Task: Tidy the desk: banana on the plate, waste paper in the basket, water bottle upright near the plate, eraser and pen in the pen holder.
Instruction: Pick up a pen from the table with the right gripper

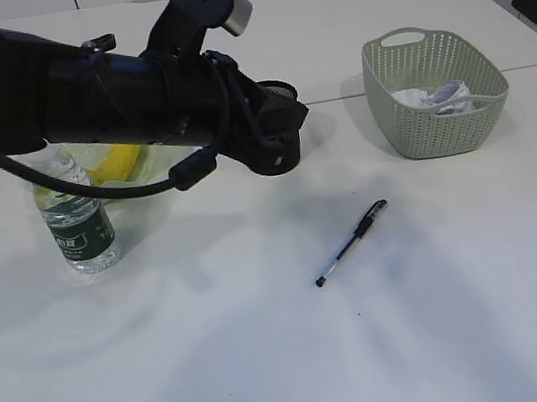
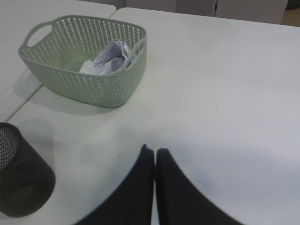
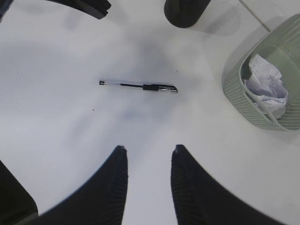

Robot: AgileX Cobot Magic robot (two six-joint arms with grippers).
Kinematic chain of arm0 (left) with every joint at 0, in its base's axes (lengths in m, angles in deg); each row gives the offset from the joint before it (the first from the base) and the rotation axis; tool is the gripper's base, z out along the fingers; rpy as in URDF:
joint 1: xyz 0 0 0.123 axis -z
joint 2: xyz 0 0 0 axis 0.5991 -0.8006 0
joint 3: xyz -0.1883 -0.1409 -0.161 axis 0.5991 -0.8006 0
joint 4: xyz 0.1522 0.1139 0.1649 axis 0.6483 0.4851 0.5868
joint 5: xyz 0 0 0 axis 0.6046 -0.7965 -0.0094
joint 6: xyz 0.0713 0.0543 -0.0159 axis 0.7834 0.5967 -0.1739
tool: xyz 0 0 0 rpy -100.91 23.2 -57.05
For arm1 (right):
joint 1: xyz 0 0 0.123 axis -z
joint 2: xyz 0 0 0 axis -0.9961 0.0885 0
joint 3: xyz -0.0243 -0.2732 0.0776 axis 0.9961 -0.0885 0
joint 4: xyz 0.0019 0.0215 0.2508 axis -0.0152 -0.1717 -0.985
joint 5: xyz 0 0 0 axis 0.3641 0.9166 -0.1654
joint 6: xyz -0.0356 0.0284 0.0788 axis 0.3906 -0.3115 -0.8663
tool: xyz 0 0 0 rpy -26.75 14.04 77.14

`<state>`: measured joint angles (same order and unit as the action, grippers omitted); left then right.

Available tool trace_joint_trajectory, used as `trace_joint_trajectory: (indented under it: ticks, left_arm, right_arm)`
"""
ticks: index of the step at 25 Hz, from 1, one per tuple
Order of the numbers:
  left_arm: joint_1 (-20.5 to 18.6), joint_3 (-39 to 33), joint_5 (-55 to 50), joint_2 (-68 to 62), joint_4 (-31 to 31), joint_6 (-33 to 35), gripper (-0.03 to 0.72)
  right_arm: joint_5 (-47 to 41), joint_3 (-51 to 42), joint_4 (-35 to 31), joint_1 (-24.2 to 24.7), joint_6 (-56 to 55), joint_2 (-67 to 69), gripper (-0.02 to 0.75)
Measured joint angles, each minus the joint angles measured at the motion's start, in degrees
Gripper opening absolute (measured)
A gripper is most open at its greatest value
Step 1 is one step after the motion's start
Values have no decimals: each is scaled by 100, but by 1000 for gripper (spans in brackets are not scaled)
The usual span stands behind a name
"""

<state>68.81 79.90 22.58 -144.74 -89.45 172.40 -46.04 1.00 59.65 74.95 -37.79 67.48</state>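
Exterior view. The white surface (image 1: 272,362) carries a pen (image 1: 352,242) at centre right, its long axis running diagonally, tip toward the lower left and capped end toward the upper right. A water bottle (image 1: 76,218) stands upright at left, just in front of the plate (image 1: 144,179), on which the banana (image 1: 117,163) lies; only this view shows these three. The basket (image 1: 436,90) at upper right holds the waste paper (image 1: 435,97). The left arm (image 1: 110,88) crosses the upper left of the frame and hides most of the pen holder (image 1: 278,87); its end effector is visible at upper centre.

Left wrist view. The left end effector (image 2: 155,151) appears at bottom centre with its two fingers pressed together, nothing between them. The basket sits at upper left with the paper inside; the mesh pen holder (image 2: 21,176) stands at lower left, apart from the fingers. The pen's capped end shows just beyond the fingertips.

Right wrist view. The right end effector (image 3: 148,150) fills the lower centre, fingers moderately parted and empty. The pen lies above it at mid-frame, well apart, its long axis nearly horizontal, tip to the left. The pen holder is at top centre, the basket at the right edge.
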Motion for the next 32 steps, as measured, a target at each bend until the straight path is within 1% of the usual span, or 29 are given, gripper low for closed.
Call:
trace_joint_trajectory:
  ticks: [3, 5, 7, 10, 12, 13, 15, 19, 25, 32]
  left_arm:
    - [1, 0, 0, 0, -142, -38, -6]
    - [1, 0, 0, 0, -162, -149, 24]
    - [1, 0, 0, 0, -183, -279, 85]
    - [1, 0, 0, 0, -322, -431, 228]
    - [25, 0, 11, -63, -404, -489, 309]
    - [65, 0, 67, -122, -415, -512, 341]
    - [196, 0, 265, -258, -417, -520, 372]
    - [477, 13, 728, -593, -607, -524, 391]
    - [554, 436, 1054, -1106, -1032, -668, 393]
    - [819, 882, 1535, -1655, -1073, -758, 393]
  right_arm:
    - [0, 0, 0, 0, 0, 0, 240]
    - [0, 0, 0, 0, -14, 0, 240]
    - [0, 0, 0, 0, -20, 0, 240]
    - [0, 0, -35, 0, -28, 0, 240]
    - [0, 0, -58, 0, -33, 0, 240]
    - [0, 0, -69, 0, -41, 0, 240]
    - [0, 0, -82, 0, -61, 0, 240]
    - [0, 0, -92, 0, -69, 0, 240]
    - [0, 0, -92, 0, -69, 0, 240]
    - [0, 0, -103, 0, -82, 0, 239]
